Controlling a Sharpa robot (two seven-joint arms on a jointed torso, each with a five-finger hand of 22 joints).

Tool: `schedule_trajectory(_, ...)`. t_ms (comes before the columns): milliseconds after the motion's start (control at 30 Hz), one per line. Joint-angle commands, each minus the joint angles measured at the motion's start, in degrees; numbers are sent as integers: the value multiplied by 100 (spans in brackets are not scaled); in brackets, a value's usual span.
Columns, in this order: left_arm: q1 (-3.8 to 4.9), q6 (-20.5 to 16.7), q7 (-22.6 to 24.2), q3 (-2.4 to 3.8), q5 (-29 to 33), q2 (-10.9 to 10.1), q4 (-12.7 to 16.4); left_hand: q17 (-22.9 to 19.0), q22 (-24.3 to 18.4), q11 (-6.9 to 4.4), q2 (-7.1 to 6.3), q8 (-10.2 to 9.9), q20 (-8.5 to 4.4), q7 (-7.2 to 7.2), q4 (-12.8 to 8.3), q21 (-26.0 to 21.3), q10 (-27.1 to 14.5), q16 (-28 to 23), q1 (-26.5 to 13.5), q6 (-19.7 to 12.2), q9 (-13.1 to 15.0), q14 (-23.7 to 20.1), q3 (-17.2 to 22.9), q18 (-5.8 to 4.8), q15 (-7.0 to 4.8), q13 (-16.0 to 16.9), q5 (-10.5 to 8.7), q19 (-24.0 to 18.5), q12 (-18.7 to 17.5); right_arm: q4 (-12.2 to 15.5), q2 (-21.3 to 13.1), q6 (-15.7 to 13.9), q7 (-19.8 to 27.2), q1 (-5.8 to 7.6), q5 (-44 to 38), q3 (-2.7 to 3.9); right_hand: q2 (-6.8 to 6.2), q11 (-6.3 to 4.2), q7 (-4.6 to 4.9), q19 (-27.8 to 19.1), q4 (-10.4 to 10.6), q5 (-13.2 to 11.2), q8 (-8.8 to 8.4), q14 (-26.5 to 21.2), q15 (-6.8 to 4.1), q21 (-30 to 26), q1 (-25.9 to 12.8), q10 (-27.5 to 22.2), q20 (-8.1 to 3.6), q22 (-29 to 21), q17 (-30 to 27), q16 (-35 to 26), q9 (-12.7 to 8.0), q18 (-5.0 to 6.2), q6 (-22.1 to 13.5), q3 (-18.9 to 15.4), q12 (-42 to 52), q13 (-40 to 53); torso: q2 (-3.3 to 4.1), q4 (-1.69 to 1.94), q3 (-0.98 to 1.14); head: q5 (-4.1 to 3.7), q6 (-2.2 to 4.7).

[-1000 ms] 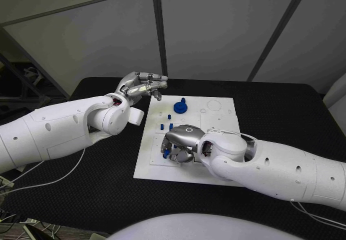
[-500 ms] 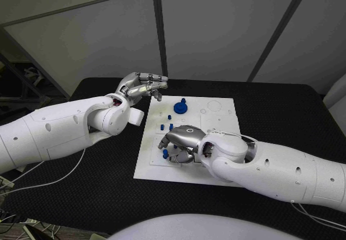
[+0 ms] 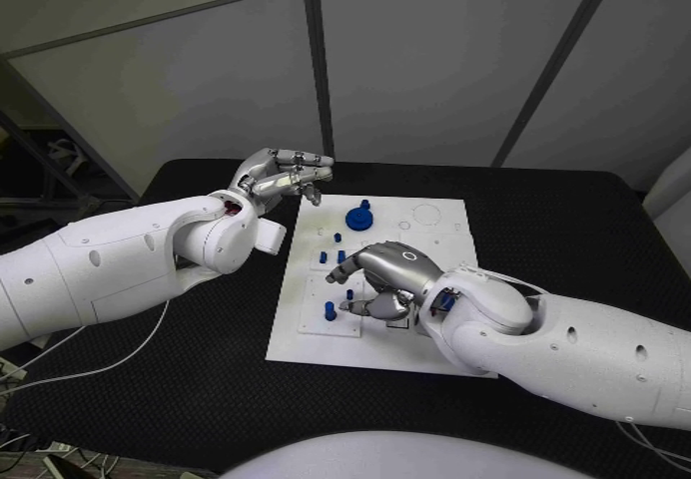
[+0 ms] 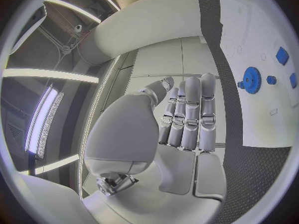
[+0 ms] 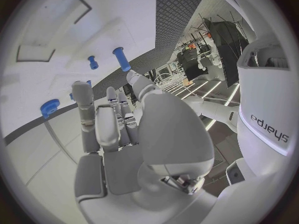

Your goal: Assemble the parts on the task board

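Observation:
The white task board [image 3: 448, 236] lies in the middle of the black table. On it a blue gear [image 3: 360, 213] stands near the far edge, with small blue pegs [image 3: 340, 256] below it and two more blue pieces [image 3: 350, 296] near the left middle. My right hand [image 3: 386, 275] hovers over the board's middle, just right of those two pieces, fingers loosely spread and holding nothing; the right wrist view shows an upright blue peg [image 5: 121, 58] beyond its fingertips. My left hand [image 3: 283, 172] is raised off the board's far left corner, fingers straight, empty. The left wrist view shows the gear [image 4: 252, 79].
Black table surface [image 3: 576, 220] surrounds the board on all sides. My left forearm [image 3: 130, 254] lies along the board's left side, and my right forearm [image 3: 576, 344] crosses its near right corner. A white cable [image 3: 101, 359] trails on the table at the near left.
My right hand has lifted and shifted right and back from the board's left middle, uncovering two blue pieces there. My left hand has barely moved.

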Motion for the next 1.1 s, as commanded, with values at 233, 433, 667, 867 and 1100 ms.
schedule_trajectory(233,8,68,2,3,4,-4,-7,-8,-7,11,65,16,0,39,0,-29,-52,-11,-7,-13,-3,-29,-47,-101,5,5,-2,-39,44,571,-1305,-211,-509,153,1710,172,-84,-429,-314,609,510,282,310,247,-354,506,-488,1642,-316,722,703,303,100,-55,562,-256,1136,683,-46,-37,-19,-217,73)
schedule_trajectory(433,7,58,-11,-3,4,-7,-30,-10,-8,11,67,19,2,38,6,-32,-53,-11,-17,-11,-2,-31,-53,-101,7,6,-3,-40,49,889,-2007,-124,-965,169,1908,195,-40,-552,-461,1090,881,751,714,443,-468,966,-604,1690,-454,1378,1781,852,388,-191,646,-779,4171,4084,-93,-136,0,-311,70)
schedule_trajectory(667,5,68,-6,-5,4,18,-47,-10,-8,11,67,19,2,38,6,-32,-53,-11,-17,-11,-2,-31,-53,-101,7,6,-3,-40,49,1089,-2520,18,-1503,159,1687,194,10,-557,-484,1313,1138,1039,1127,539,-458,1243,-534,2153,-451,1790,2444,1135,811,-273,493,-1267,5742,6169,-104,-154,-8,-453,70)
schedule_trajectory(867,3,73,-10,-7,4,22,-55,-10,-9,11,68,20,2,38,9,-33,-53,-11,-21,-10,-2,-31,-55,-101,7,6,-3,-40,51,1189,-2654,118,-1858,83,1360,190,4,-538,-465,1332,1278,984,1223,548,-445,1271,-551,2223,-440,1836,2512,1162,945,-279,358,-1495,5924,6458,-95,-161,0,-503,92)
schedule_trajectory(1100,2,85,-9,-7,4,28,-55,-12,-11,10,69,22,4,36,14,-36,-54,-10,-29,-9,-2,-32,-60,-101,8,7,-4,-41,56,1174,-2556,321,-2261,17,1103,180,-12,-510,-445,1315,1496,772,1305,546,-420,1261,-718,2180,-414,1832,2520,1163,1075,-275,196,-1837,5922,6529,-91,-134,-10,-565,92)
